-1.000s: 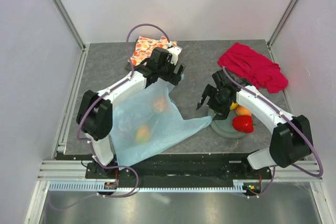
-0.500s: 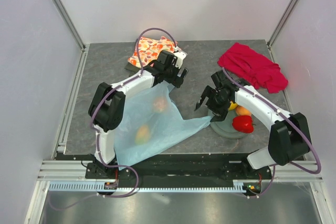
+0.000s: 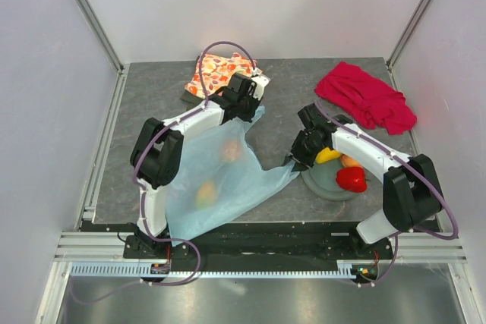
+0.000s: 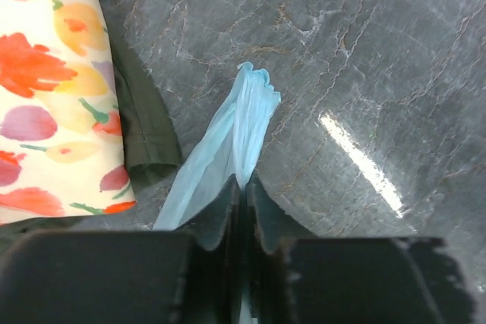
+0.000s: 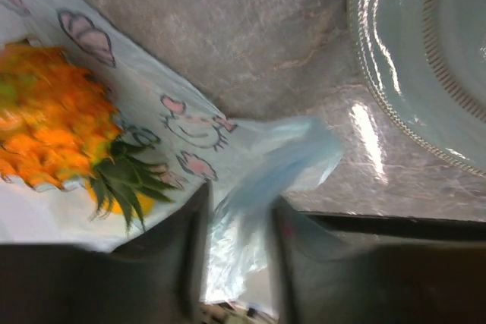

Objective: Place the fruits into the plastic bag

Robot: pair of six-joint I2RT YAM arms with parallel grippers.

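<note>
Left gripper (image 4: pixel 243 187) clamps the plastic bag (image 3: pixel 244 187) by its far handle beside the floral cloth (image 4: pixel 45 73), while the right gripper (image 5: pixel 235 252), fingers apart, straddles the near handle by the plate (image 5: pixel 425 51); a pineapple (image 5: pixel 53 127) lies inside.

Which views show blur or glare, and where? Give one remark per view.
Top external: evenly lit, sharp, no strong glare on the table. Left wrist: a white glare streak on the table right of the plastic bag handle. Right wrist: the gripper fingers and the bag handle near them are smeared with blur; glare streaks the plate rim and the table nearby.
</note>
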